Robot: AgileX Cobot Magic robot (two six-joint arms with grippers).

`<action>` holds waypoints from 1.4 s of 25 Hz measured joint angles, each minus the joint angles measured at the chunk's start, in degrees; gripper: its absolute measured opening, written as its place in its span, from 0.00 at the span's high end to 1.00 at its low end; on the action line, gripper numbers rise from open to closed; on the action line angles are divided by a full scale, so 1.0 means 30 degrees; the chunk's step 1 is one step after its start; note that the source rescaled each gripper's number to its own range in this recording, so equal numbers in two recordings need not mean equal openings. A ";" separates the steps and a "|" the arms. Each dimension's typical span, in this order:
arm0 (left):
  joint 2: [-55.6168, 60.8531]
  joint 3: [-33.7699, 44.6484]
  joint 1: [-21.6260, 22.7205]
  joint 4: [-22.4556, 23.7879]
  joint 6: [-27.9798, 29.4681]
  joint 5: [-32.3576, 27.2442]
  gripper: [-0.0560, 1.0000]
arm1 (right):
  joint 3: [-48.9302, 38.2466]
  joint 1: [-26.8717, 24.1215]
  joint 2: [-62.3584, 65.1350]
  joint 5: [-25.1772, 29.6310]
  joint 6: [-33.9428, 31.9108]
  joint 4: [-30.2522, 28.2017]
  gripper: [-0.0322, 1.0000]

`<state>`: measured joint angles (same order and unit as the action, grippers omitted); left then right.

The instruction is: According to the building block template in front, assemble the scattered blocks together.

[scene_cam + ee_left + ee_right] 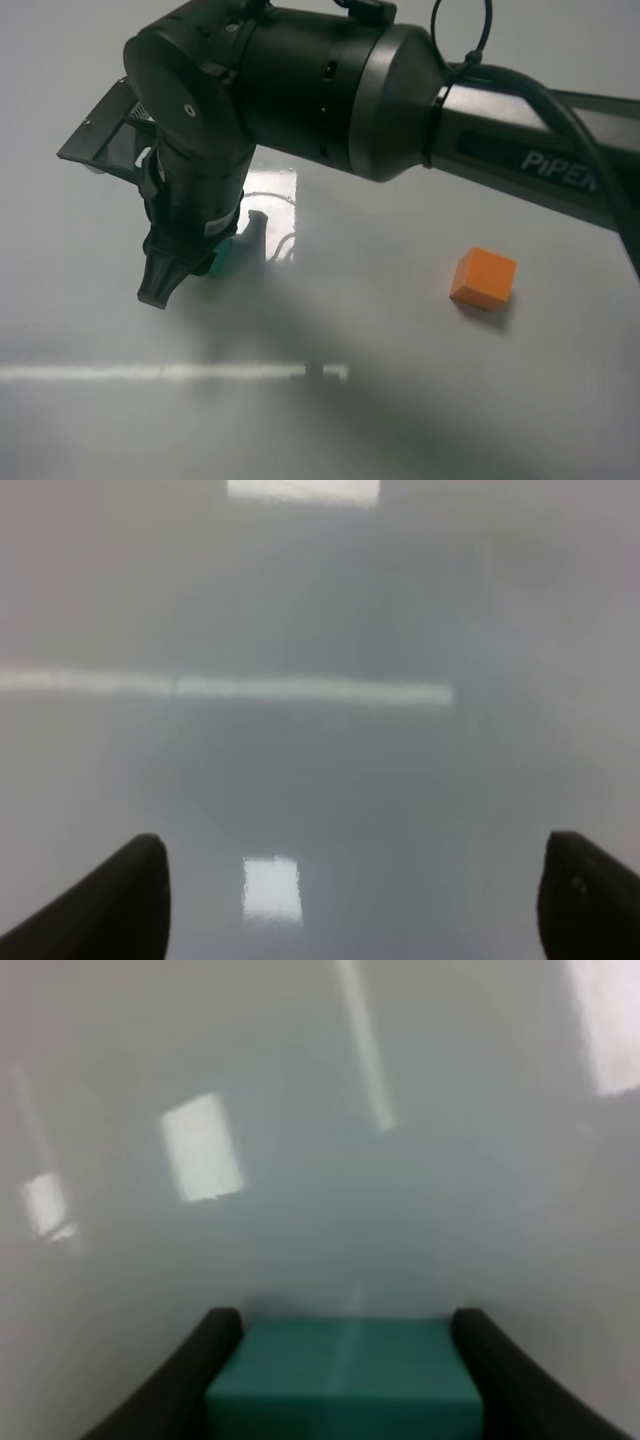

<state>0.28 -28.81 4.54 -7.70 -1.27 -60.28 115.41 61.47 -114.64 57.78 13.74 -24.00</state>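
The teal-green cube (345,1380) sits between the two black fingers of my right gripper (345,1328), which touch its two sides. In the exterior high view the right arm reaches across to the left. Its gripper (210,262) points down at the table, and only a sliver of the teal-green cube (230,260) shows under it. The orange cube (483,278) lies alone on the table at the right. My left gripper (350,900) is open over bare table with nothing between its fingertips (120,890). The building block template is out of view.
The white table (380,400) is glossy with bright light reflections. The right arm's thick black body (330,80) hides much of the upper part of the exterior high view.
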 joint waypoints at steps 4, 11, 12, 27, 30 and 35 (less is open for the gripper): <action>0.0000 0.0000 0.0000 0.0000 0.0000 0.0000 0.95 | 0.0000 -0.0018 0.1150 0.0108 0.0479 0.0052 0.97; 0.0000 0.0000 0.0000 0.0000 0.0000 0.0000 0.95 | 0.0000 -0.0018 0.3787 0.0670 0.0826 -0.0209 0.97; 0.0000 0.0000 0.0000 0.0000 0.0000 0.0000 0.95 | 0.0000 -0.0018 0.4118 0.0771 0.0851 -0.0430 0.97; 0.0000 0.0000 0.0000 0.0000 0.0000 0.0000 0.95 | -0.2988 -0.3441 0.8713 0.3671 0.2258 -0.0432 0.97; 0.0000 0.0000 0.0000 0.0000 0.0000 0.0000 0.95 | -0.5440 -0.5079 1.1018 0.3515 0.2453 -0.0570 0.97; 0.0000 0.0000 0.0000 0.0000 0.0000 0.0000 0.95 | -0.9394 -0.7407 1.4653 0.3060 0.2555 -0.0810 0.97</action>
<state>0.28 -28.81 4.54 -7.70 -1.27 -60.28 87.23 39.25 -70.69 66.97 21.40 -26.44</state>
